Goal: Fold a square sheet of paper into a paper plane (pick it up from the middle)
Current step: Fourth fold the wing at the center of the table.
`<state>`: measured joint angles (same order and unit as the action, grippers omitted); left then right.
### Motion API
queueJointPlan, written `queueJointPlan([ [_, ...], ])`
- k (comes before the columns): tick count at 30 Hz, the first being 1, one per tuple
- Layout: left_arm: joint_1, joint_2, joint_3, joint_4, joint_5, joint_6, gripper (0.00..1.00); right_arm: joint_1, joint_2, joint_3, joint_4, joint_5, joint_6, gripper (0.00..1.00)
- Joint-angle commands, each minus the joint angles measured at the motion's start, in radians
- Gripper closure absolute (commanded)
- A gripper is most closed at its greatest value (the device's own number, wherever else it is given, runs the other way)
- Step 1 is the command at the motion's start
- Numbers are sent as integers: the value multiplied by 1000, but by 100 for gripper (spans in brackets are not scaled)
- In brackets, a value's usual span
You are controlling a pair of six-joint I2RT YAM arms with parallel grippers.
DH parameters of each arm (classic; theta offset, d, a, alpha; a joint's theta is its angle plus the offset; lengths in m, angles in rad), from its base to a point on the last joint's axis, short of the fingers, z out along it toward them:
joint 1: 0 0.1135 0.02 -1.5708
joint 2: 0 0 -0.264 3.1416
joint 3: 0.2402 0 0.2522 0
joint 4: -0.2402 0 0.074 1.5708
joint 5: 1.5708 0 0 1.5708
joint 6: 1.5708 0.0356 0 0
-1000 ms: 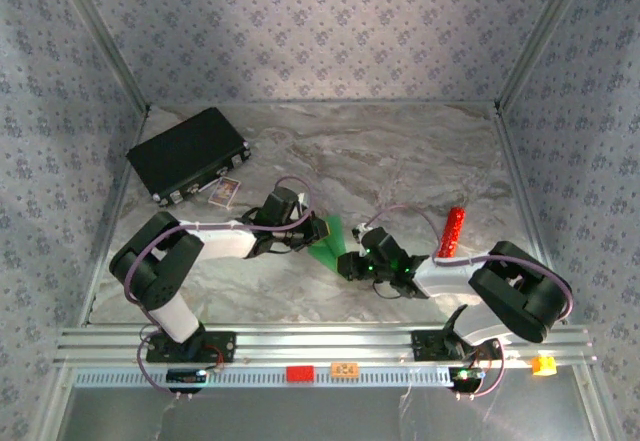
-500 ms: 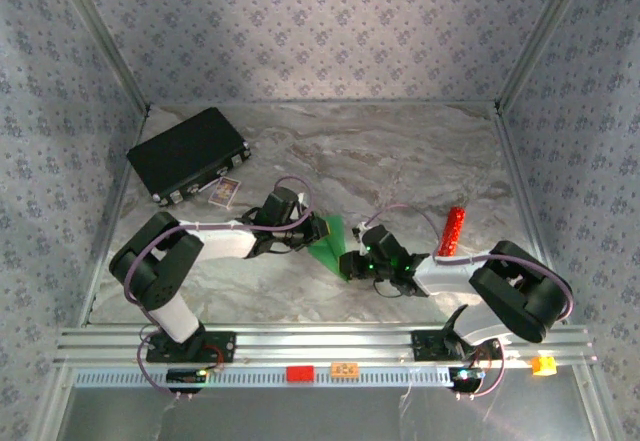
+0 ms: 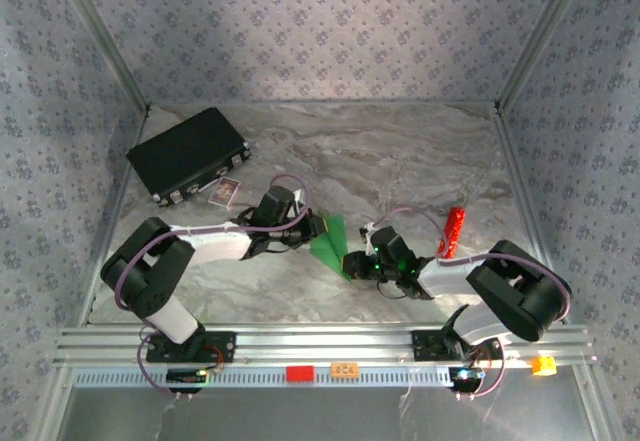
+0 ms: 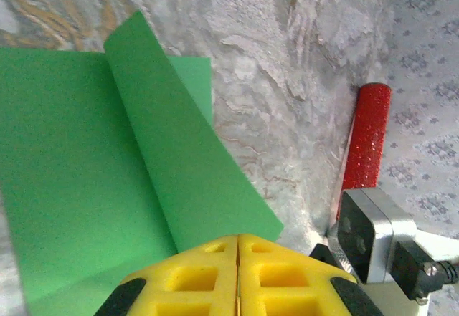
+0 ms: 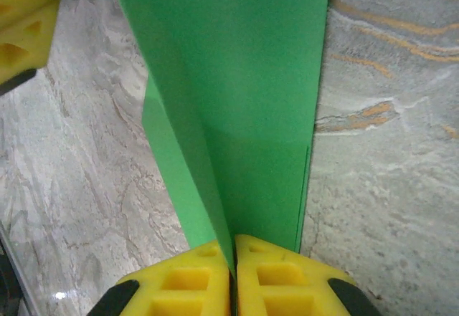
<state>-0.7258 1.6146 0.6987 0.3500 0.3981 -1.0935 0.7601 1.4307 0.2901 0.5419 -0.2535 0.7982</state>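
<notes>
Marble-pattern table [image 3: 400, 151] takes up most of my overhead feed. Both arms are bent inward over the middle of it, closer to the near edge than the far one: left arm [image 3: 200, 243] reaching in from the left, right arm [image 3: 470, 276] from the right.

Next biggest is the black case [image 3: 187, 153], lying flat in the far-left corner, well apart from everything the arms are doing.

The green paper [image 3: 330, 244] sits in the middle of the table between the two wrists, partly folded and not flat. On the left wrist cam the paper [image 4: 86, 151] has one long flap standing up off the rest of the sheet. On the right wrist cam the paper [image 5: 237, 101] shows as a long strip with a crease running straight toward the camera.

Left gripper [image 3: 316, 229] is at the sheet's left side. On its own cam the left gripper [image 4: 237, 259] has its yellow pads pressed tight together, with the raised flap passing behind them, so I read that as not pinching the paper. Right gripper [image 3: 352, 264] is at the near-right end of the sheet, and on its own cam the right gripper [image 5: 233, 259] has both pads clamped on the crease.

Red cylinder [image 3: 453, 231] lies toward the table's right edge, just beyond the right arm.

Smallest bit: a little card [image 3: 226, 191] lying just beside the case's near corner.
</notes>
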Motion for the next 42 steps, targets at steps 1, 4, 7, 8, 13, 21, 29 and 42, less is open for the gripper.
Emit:
queueJointPlan([
  [1, -11, 58, 33, 77, 83, 5, 93, -10, 26, -18, 28, -20, 32, 88],
  [4, -25, 100, 61, 83, 108, 5, 93, -14, 32, -19, 40, -33, 37, 88],
  [7, -31, 130, 66, 117, 112, -11, 93, -18, 39, -20, 49, -43, 45, 88],
  [8, -33, 136, 69, 122, 113, -13, 93, -17, 40, -20, 48, -44, 45, 88],
  [13, -34, 163, 85, 107, 102, -6, 93, -22, 41, -19, 47, -50, 54, 85],
  [21, -34, 185, 87, 104, 84, -9, 94, -23, 40, 9, 4, -64, 56, 82],
  [29, -34, 195, 94, 87, 78, -1, 94, -33, 39, 7, -11, -69, 58, 89],
  [42, -34, 220, 122, 51, 60, 18, 94, -53, 44, 21, -56, -102, 58, 91],
])
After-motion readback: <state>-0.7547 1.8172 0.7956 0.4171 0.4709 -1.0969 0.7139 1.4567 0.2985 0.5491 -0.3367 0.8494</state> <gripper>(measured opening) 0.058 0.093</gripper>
